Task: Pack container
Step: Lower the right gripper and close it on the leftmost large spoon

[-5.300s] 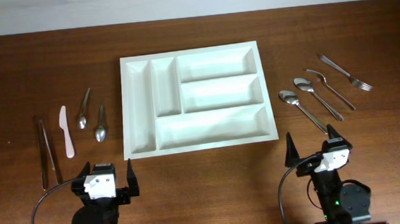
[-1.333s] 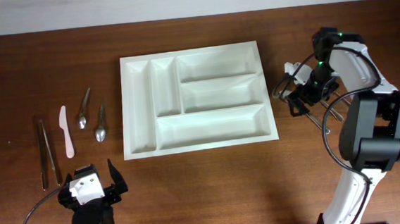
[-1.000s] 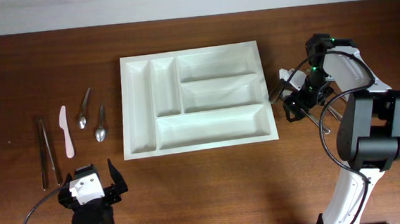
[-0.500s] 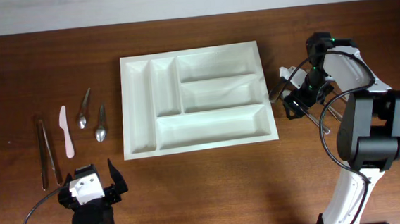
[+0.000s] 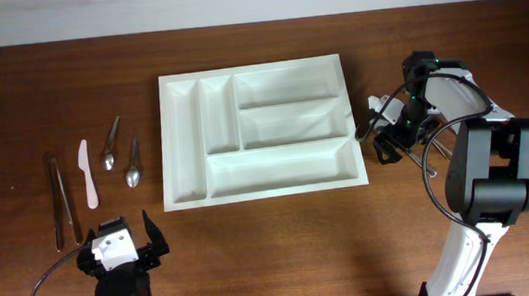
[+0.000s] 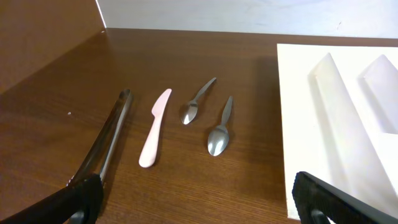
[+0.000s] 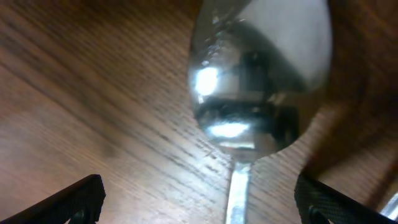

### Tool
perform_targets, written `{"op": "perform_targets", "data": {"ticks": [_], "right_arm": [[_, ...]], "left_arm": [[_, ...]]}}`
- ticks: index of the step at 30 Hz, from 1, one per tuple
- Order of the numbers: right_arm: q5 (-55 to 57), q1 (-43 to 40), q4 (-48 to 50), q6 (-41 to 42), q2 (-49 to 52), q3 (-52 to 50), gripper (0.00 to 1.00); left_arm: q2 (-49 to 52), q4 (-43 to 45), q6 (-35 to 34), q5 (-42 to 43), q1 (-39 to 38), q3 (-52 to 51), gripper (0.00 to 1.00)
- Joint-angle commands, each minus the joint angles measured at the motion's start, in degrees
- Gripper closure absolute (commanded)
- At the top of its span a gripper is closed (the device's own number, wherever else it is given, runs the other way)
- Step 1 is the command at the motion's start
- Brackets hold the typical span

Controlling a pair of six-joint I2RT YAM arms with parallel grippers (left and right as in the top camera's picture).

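Tongs: a pair of metal tongs [image 5: 61, 201] is lying at the far left of the desk [image 5: 282, 259], its arms running lengthwise away from the robot.
Knife: a pale pink knife [image 5: 87, 174] is lying just right of the tongs, roughly parallel to them and not touching them.
Teaspoons: two small metal ones are lying right of the knife with their bowls pointing toward the robot. The farther teaspoon [image 5: 110, 145] is slanting a little. The nearer teaspoon [image 5: 133, 165] is sitting closer to the tray. The two are apart.
Left pincer: the left pincer [image 5: 120, 242] is sitting at the near left edge of the desk, on the robot's side of the teaspoons. Its jaws are standing wide apart, released and gripping nothing. Its wrist camera is looking out over the tongs, the knife and both teaspoons.
Container: the white container [image 5: 280, 168] is lying flat in the middle of the desk. Its two narrow compartments are running along its left side and its three long ones are stacked to the right of them.
Right pincer: the right pincer [image 5: 379, 138] is reaching down just beside the container's right edge. Its jaws are spread wide and released, straddling a spoon without clenching it.
Spoon: the metal spoon [image 7: 258, 81] is lying on the wood. Its shiny bowl is filling the right wrist view, blurred by closeness, and its handle is running back between the fingertips.
Right arm: the right arm [image 5: 484, 151] is arching in from the near right corner, covering the desk beneath it.
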Motion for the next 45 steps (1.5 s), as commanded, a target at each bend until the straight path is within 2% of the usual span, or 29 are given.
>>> {"op": "perform_targets", "data": {"ticks": [1,23,29,34,41,45], "right_arm": [[2.29,0.22,1.40,-0.20,0.63,-1.22,0.01],[4.35,0.39,6.88,1.53,0.63,-7.76,0.00],[4.39,1.92,6.88,1.53,0.63,-7.76,0.04],[5.29,3.65,6.91,1.57,0.63,-7.76,0.10],[6.27,4.11,6.91,2.84,0.63,-7.76,0.39],[6.27,4.11,6.91,2.84,0.63,-7.76,0.44]], "left_arm": [[0.13,-0.33,-0.55,-1.01,0.20,-0.04,0.01],[0.13,-0.33,-0.55,-1.01,0.20,-0.04,0.01],[0.13,-0.33,-0.55,-1.01,0.20,-0.04,0.01],[0.13,-0.33,-0.55,-1.03,0.20,-0.04,0.01],[0.13,-0.33,-0.55,-1.01,0.20,-0.04,0.01],[0.13,-0.33,-0.55,-1.01,0.20,-0.04,0.01]]}}
